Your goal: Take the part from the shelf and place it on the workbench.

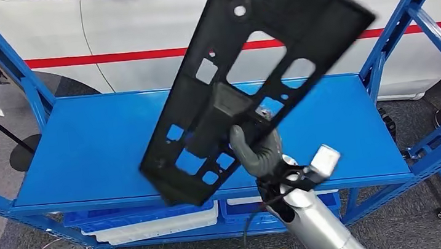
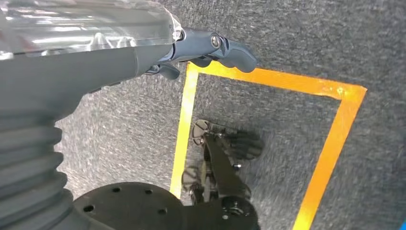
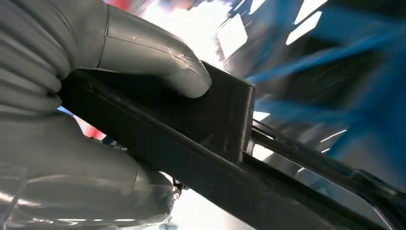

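The right hand (image 1: 259, 150) holds the part (image 1: 243, 66) up in the air, tilted, above the blue shelf (image 1: 96, 143). Its thumb (image 3: 158, 52) presses on one flat side. The part is a long, flat, black plastic plate with many square holes. The left hand (image 2: 210, 50) hangs over grey carpet (image 2: 311, 38), holding nothing, its fingers bent loosely.

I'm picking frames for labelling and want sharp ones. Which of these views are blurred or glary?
Head view: the black part is slightly smeared at its upper edge, the blue shelf is sharp. Right wrist view: background streaked and blown out white, while the right hand stays fairly crisp. Left wrist view: mostly sharp, glare on the left hand cover.
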Available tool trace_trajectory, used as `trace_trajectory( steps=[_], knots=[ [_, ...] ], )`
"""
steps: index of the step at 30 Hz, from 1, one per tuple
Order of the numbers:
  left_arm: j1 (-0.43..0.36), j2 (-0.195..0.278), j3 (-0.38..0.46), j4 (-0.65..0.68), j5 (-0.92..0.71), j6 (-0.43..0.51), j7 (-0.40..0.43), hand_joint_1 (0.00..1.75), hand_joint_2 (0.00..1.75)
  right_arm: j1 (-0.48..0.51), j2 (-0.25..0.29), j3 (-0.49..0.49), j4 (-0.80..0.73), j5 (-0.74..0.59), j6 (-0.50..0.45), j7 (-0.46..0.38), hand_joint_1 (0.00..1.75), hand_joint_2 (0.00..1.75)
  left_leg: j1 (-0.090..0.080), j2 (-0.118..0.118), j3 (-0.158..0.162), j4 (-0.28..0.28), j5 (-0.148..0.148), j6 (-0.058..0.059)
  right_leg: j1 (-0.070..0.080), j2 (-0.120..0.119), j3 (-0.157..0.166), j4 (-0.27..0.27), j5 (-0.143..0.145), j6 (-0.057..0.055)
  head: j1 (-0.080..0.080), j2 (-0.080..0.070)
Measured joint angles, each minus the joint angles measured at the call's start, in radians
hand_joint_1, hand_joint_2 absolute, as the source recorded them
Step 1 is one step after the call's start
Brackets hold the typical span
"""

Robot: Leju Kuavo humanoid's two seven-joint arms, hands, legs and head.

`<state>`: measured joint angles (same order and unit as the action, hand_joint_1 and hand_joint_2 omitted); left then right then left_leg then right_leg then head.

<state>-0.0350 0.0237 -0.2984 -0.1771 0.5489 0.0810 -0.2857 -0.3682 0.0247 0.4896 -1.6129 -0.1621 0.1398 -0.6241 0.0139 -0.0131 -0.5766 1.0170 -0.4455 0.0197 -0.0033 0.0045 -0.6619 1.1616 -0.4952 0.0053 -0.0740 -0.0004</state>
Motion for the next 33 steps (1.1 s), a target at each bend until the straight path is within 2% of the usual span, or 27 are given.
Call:
trace_trajectory(
  steps=[1, 2, 3, 6, 7, 8, 10, 11, 12, 13, 14, 16, 17, 18, 21, 22, 23, 25, 26, 27, 28, 29, 30, 31, 32, 33],
  knots=[
    [-0.001, 0.000, 0.004, 0.000, 0.005, 0.002, -0.004, 0.00, 1.75, 0.017, -0.001, -0.007, -0.062, -0.047, 0.070, 0.000, 1.75, 1.75, -0.003, 0.001, -0.001, 0.003, -0.002, -0.003, 0.002, 0.000, 0.031, -0.066, 0.027, -0.004, 0.000, 0.000],
    [-0.003, 0.000, 0.007, 0.000, 0.010, 0.004, -0.008, 0.00, 1.75, 0.028, -0.003, -0.012, -0.112, -0.090, 0.124, 0.000, 1.75, 1.75, -0.004, 0.001, -0.003, 0.004, -0.003, -0.006, 0.003, 0.001, 0.051, -0.110, 0.043, -0.007, 0.000, 0.000],
    [-0.004, 0.001, 0.011, 0.000, 0.012, 0.006, -0.010, 0.00, 1.75, 0.036, -0.004, -0.014, -0.147, -0.123, 0.159, 0.000, 1.75, 1.75, -0.005, 0.001, -0.005, 0.006, -0.003, -0.010, 0.005, 0.002, 0.059, -0.131, 0.048, -0.010, 0.000, 0.000],
    [-0.006, 0.003, 0.021, 0.000, 0.015, 0.011, -0.012, 0.00, 1.75, 0.051, -0.011, -0.017, -0.200, -0.187, 0.200, 0.003, 1.75, 1.75, -0.005, 0.001, -0.009, 0.010, -0.006, -0.025, 0.004, 0.002, 0.057, -0.137, 0.055, -0.020, 0.000, 0.000],
    [-0.006, 0.005, 0.022, 0.000, 0.014, 0.013, -0.012, 0.00, 1.75, 0.056, -0.014, -0.017, -0.215, -0.210, 0.213, 0.007, 1.75, 1.75, -0.005, 0.002, -0.015, 0.025, -0.023, -0.030, 0.001, 0.000, 0.055, -0.140, 0.060, -0.025, 0.000, 0.000],
    [-0.007, 0.006, 0.023, 0.001, 0.012, 0.016, -0.011, 0.00, 1.75, 0.058, -0.017, -0.017, -0.228, -0.240, 0.229, 0.011, 1.75, 1.75, -0.004, 0.003, -0.027, 0.059, -0.053, -0.034, -0.001, -0.002, 0.052, -0.144, 0.065, -0.031, 0.000, 0.000],
    [-0.010, 0.008, 0.024, 0.001, 0.006, 0.022, -0.007, 0.00, 1.75, 0.059, -0.030, -0.007, -0.244, -0.296, 0.259, 0.018, 1.75, 1.75, 0.000, 0.006, -0.064, 0.173, -0.133, -0.039, -0.002, -0.005, 0.041, -0.144, 0.074, -0.037, 0.000, 0.000],
    [-0.011, 0.009, 0.024, 0.001, 0.002, 0.025, -0.005, 0.00, 1.75, 0.059, -0.041, 0.003, -0.244, -0.313, 0.266, 0.019, 1.75, 1.75, 0.001, 0.006, -0.080, 0.232, -0.164, -0.042, -0.001, -0.006, 0.034, -0.143, 0.080, -0.038, 0.000, 0.000],
    [-0.011, 0.010, 0.024, 0.001, -0.001, 0.028, -0.001, 0.00, 1.75, 0.058, -0.055, 0.016, -0.241, -0.319, 0.264, 0.018, 1.75, 1.75, 0.001, 0.006, -0.083, 0.265, -0.178, -0.043, 0.000, -0.007, 0.026, -0.141, 0.086, -0.038, 0.000, 0.000],
    [-0.012, 0.012, 0.024, 0.001, -0.003, 0.031, 0.003, 0.00, 1.75, 0.056, -0.071, 0.031, -0.236, -0.317, 0.255, 0.016, 1.75, 1.75, 0.001, 0.006, -0.068, 0.262, -0.175, -0.043, 0.001, -0.006, 0.017, -0.140, 0.092, -0.037, 0.000, 0.000],
    [-0.014, 0.013, 0.023, 0.001, -0.004, 0.034, 0.007, 0.00, 1.75, 0.054, -0.084, 0.044, -0.233, -0.309, 0.242, 0.014, 1.75, 1.75, 0.001, 0.006, -0.036, 0.220, -0.157, -0.041, 0.001, -0.006, 0.008, -0.138, 0.098, -0.036, 0.000, 0.000],
    [-0.020, 0.019, 0.023, 0.001, -0.006, 0.039, 0.015, 0.00, 1.75, 0.051, -0.107, 0.069, -0.228, -0.281, 0.203, 0.009, 1.75, 1.75, -0.002, 0.006, 0.058, 0.073, -0.114, -0.032, 0.003, -0.005, -0.003, -0.136, 0.112, -0.029, 0.000, 0.000],
    [-0.022, 0.022, 0.023, 0.001, -0.008, 0.042, 0.019, 0.00, 1.75, 0.050, -0.118, 0.080, -0.228, -0.263, 0.179, 0.007, 1.75, 1.75, -0.005, 0.006, 0.087, 0.020, -0.100, -0.027, 0.004, -0.005, -0.006, -0.135, 0.118, -0.024, 0.000, 0.000],
    [-0.024, 0.025, 0.023, 0.001, -0.011, 0.044, 0.023, 0.00, 1.75, 0.049, -0.129, 0.091, -0.227, -0.244, 0.154, 0.005, 1.75, 1.75, -0.009, 0.006, 0.105, -0.014, -0.091, -0.023, 0.003, -0.006, -0.008, -0.135, 0.125, -0.018, 0.000, 0.000],
    [-0.023, 0.032, 0.023, 0.002, -0.015, 0.049, 0.032, 0.00, 1.75, 0.049, -0.163, 0.118, -0.226, -0.205, 0.100, 0.002, 1.75, 1.75, -0.013, 0.007, 0.094, -0.023, -0.067, -0.009, -0.002, -0.006, -0.013, -0.142, 0.144, 0.000, 0.000, 0.000],
    [-0.022, 0.034, 0.023, 0.002, -0.016, 0.050, 0.034, 0.00, 1.75, 0.050, -0.172, 0.124, -0.226, -0.199, 0.093, 0.001, 1.75, 1.75, -0.011, 0.009, 0.086, -0.028, -0.052, -0.002, -0.002, -0.005, -0.021, -0.133, 0.130, 0.006, 0.000, 0.000],
    [-0.022, 0.035, 0.023, 0.003, -0.016, 0.050, 0.034, 0.00, 1.75, 0.050, -0.179, 0.128, -0.226, -0.196, 0.088, 0.001, 1.75, 1.75, -0.008, 0.012, 0.075, -0.032, -0.037, 0.003, -0.002, -0.003, -0.034, -0.109, 0.097, 0.011, 0.000, 0.000],
    [-0.022, 0.036, 0.023, 0.003, -0.016, 0.050, 0.034, 0.00, 1.75, 0.052, -0.189, 0.134, -0.225, -0.194, 0.084, 0.001, 1.75, 1.75, -0.006, 0.017, 0.048, -0.036, -0.012, 0.010, -0.004, -0.003, -0.066, -0.003, -0.009, 0.020, 0.001, 0.000],
    [-0.022, 0.036, 0.023, 0.003, -0.016, 0.050, 0.034, 0.00, 1.75, 0.053, -0.194, 0.136, -0.225, -0.194, 0.084, 0.001, 1.75, 1.75, -0.006, 0.018, 0.033, -0.034, -0.002, 0.010, -0.006, -0.003, -0.078, 0.064, -0.049, 0.024, 0.001, 0.000],
    [-0.021, 0.036, 0.023, 0.003, -0.016, 0.051, 0.034, 0.00, 1.75, 0.054, -0.198, 0.137, -0.224, -0.194, 0.083, 0.001, 1.75, 1.75, -0.006, 0.018, 0.019, -0.032, 0.007, 0.009, -0.009, -0.004, -0.081, 0.116, -0.067, 0.027, 0.001, 0.000],
    [-0.021, 0.036, 0.023, 0.003, -0.017, 0.051, 0.035, 0.00, 1.75, 0.054, -0.201, 0.138, -0.224, -0.189, 0.078, 0.001, 1.75, 1.75, -0.006, 0.018, 0.005, -0.028, 0.015, 0.007, -0.011, -0.004, -0.069, 0.138, -0.062, 0.030, 0.001, 0.000],
    [-0.021, 0.036, 0.023, 0.003, -0.019, 0.052, 0.037, 0.00, 1.75, 0.055, -0.203, 0.138, -0.224, -0.179, 0.067, 0.001, 1.75, 1.75, -0.005, 0.018, -0.009, -0.024, 0.022, 0.005, -0.013, -0.004, -0.041, 0.128, -0.044, 0.032, 0.001, 0.000],
    [-0.021, 0.036, 0.023, 0.003, -0.021, 0.053, 0.041, 0.00, 1.75, 0.056, -0.204, 0.139, -0.226, -0.162, 0.050, 0.001, 1.75, 1.75, -0.004, 0.018, -0.021, -0.019, 0.028, 0.001, -0.015, -0.004, 0.004, 0.077, -0.021, 0.032, 0.001, 0.000],
    [-0.021, 0.037, 0.022, 0.003, -0.024, 0.054, 0.045, 0.00, 1.75, 0.058, -0.205, 0.139, -0.230, -0.141, 0.028, 0.001, 1.75, 1.75, -0.004, 0.018, -0.031, -0.013, 0.032, -0.003, -0.016, -0.004, 0.059, 0.007, -0.010, 0.031, 0.001, 0.000],
    [-0.022, 0.039, 0.021, 0.003, -0.028, 0.052, 0.051, 0.00, 1.75, 0.061, -0.205, 0.139, -0.238, -0.119, 0.006, 0.001, 1.75, 1.75, -0.005, 0.018, -0.039, -0.006, 0.036, -0.008, -0.015, -0.003, 0.106, -0.062, -0.010, 0.026, 0.001, 0.000],
    [-0.022, 0.040, 0.021, 0.003, -0.031, 0.049, 0.055, 0.00, 1.75, 0.066, -0.205, 0.139, -0.247, -0.097, -0.014, 0.001, 1.75, 1.75, -0.006, 0.017, -0.045, -0.001, 0.041, -0.014, -0.013, -0.002, 0.139, -0.112, -0.016, 0.020, 0.001, 0.000]
  ],
)
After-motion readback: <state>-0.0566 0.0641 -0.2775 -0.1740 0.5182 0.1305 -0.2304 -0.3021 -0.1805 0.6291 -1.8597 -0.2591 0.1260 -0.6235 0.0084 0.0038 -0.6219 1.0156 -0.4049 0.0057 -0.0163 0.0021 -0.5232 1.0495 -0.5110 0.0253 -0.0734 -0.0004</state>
